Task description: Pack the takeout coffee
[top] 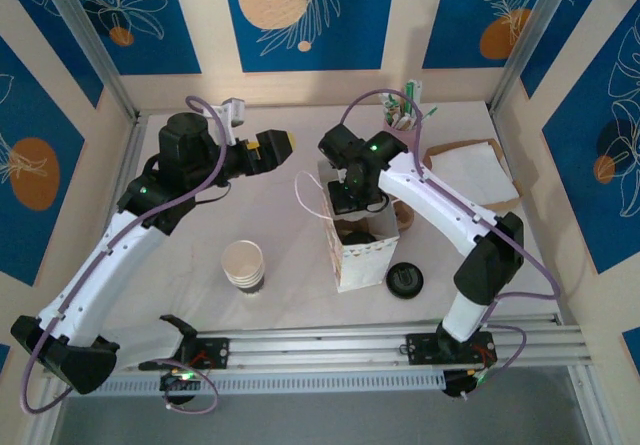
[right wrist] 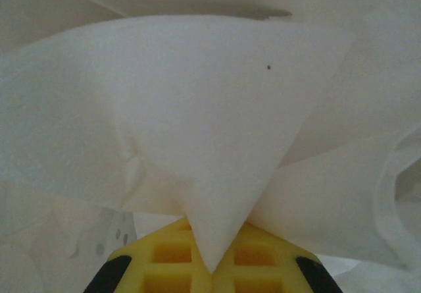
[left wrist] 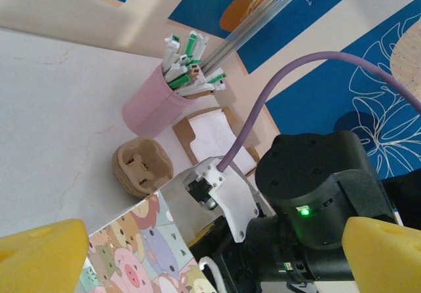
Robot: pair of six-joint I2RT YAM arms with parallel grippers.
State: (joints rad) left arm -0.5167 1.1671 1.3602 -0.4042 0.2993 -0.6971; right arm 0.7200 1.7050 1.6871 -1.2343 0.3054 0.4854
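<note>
Your right claw (right wrist: 210,274) has its yellow fingers (right wrist: 164,266) pressed together on the lower corner of a thin white paper napkin (right wrist: 217,141), which fans upward from the pinch in a soft folded cone. In the top view that right claw (top: 352,203) hangs directly over the open mouth of the tall white paper bag printed with cartoon pigs (top: 357,262), the bag's thin white handle loop (top: 305,197) curling off its left side. The takeout coffee, a cream paper cup under a round black lid, is hard for you to make out: a dark round shape (top: 353,235) sits inside the bag's mouth just below the claw and may be that lid, but you cannot tell for sure. Just right of the bag a loose round black plastic lid (top: 405,280) lies flat on the table, and behind it, touching the bag's far right corner, is a brown moulded-pulp cup carrier (top: 402,215). Left of the bag stands a stack of lidless cream paper cups (top: 243,265). Your left claw (top: 278,144) is spread wide and holds nothing, hovering up and to the left of the bag, well apart from it. Farther behind the bag to the right are a brown cardboard tray of white napkins (top: 470,170) and a pink cup of green-and-white sticks (top: 403,110).
</note>
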